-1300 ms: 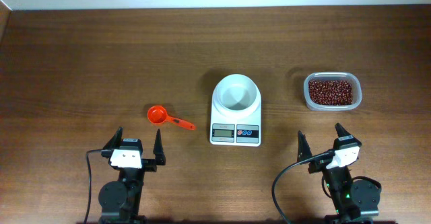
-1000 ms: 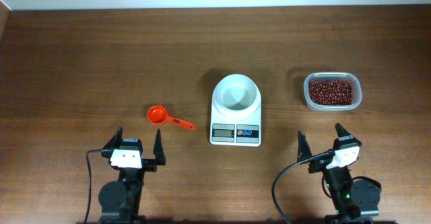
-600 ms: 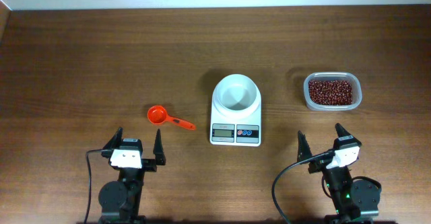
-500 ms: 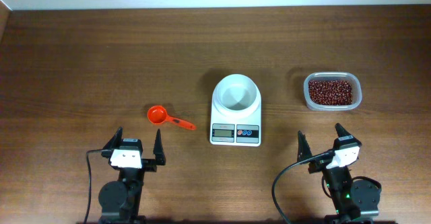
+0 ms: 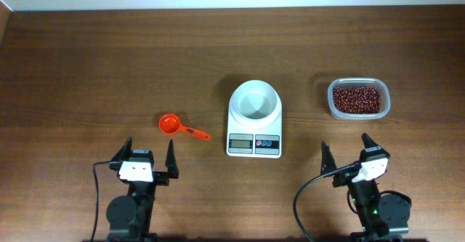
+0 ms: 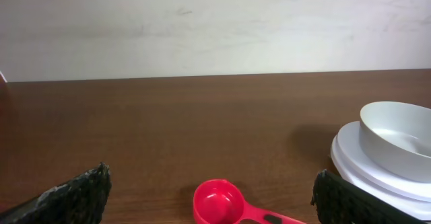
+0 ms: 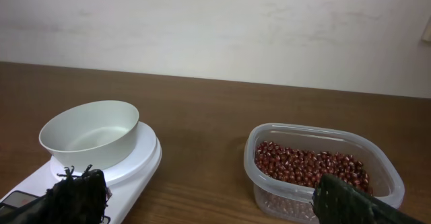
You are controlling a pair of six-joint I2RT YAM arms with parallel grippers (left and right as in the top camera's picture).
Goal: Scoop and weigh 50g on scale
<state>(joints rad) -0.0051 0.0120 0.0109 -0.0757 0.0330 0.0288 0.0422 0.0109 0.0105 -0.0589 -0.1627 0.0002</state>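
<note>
Right of the scale [image 5: 254, 118], beans [image 5: 356, 99] sit in tub [image 5: 330, 110]; left claw [image 5: 150, 144], right claw [image 5: 345, 142] gape.

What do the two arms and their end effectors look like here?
Both arms are black. The left end effector and right end effector each carry a white housing, two pointed black fingers with rough padding, and a looping black cable.

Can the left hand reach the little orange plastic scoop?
Probably yes: the left hand is open, and nothing stands between it and the small orange plastic scoop lying just ahead.
</note>
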